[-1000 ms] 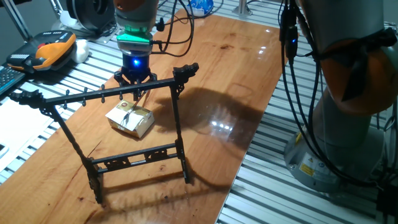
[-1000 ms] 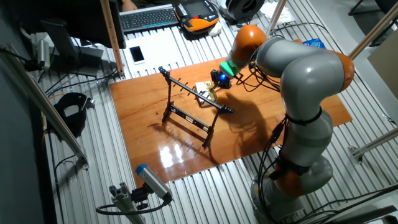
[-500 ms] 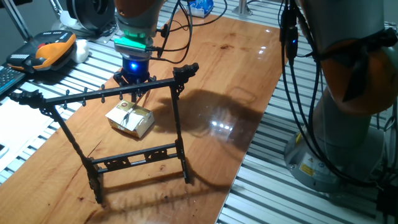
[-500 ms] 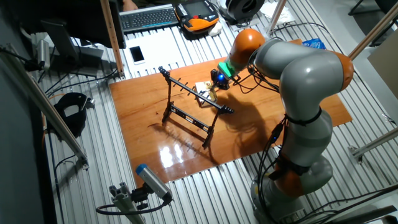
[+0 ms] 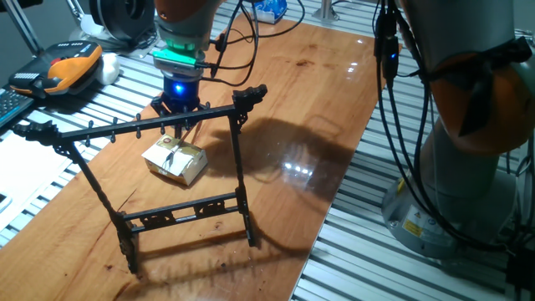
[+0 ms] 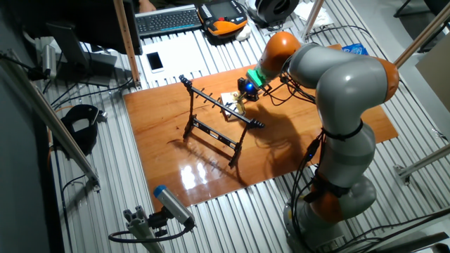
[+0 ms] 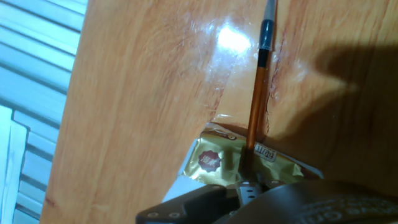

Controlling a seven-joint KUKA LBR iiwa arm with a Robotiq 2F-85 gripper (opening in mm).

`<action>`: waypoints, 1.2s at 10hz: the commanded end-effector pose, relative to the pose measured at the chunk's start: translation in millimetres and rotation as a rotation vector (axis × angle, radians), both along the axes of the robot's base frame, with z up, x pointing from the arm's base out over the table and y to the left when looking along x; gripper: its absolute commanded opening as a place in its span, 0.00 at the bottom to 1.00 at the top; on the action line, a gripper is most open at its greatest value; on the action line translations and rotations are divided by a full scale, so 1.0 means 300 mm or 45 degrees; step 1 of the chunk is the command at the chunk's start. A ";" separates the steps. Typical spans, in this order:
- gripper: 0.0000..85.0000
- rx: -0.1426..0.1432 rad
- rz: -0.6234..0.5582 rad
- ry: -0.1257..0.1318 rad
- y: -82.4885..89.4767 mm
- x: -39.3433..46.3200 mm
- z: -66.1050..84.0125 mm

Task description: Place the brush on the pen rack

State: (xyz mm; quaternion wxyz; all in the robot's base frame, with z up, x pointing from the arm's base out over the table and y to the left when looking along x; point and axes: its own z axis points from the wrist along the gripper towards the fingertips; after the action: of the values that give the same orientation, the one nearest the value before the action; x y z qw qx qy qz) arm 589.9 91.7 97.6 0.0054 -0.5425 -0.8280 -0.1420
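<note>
Gripper [image 5: 179,107] barely shifted since half a second ago — still clamped on the brush [image 7: 256,99], which rests on the box just behind the pen rack [image 5: 150,125], box [image 5: 175,159] at its 6 o'clock — glossy wooden table [image 5: 318,100], keyboard [image 6: 167,19] beyond.

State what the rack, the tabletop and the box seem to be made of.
Rack: black and matte with thin carved bars, likely painted wood or metal; the look leaves it open.
Tabletop: wood with visible grain, and bright lamp glare shows a glossy varnish.
Box: tan with folded edges, apparently cardboard.
</note>
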 end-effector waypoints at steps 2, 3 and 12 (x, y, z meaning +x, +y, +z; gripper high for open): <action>0.40 0.015 -0.025 0.011 0.004 0.005 -0.005; 0.40 0.016 -0.057 0.017 0.006 0.009 -0.008; 0.40 0.117 -0.174 0.153 0.001 0.011 -0.015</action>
State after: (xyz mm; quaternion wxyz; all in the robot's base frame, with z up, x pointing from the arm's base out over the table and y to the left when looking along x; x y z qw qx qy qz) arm 593.1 92.3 93.0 0.0738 -0.6033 -0.7799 -0.1492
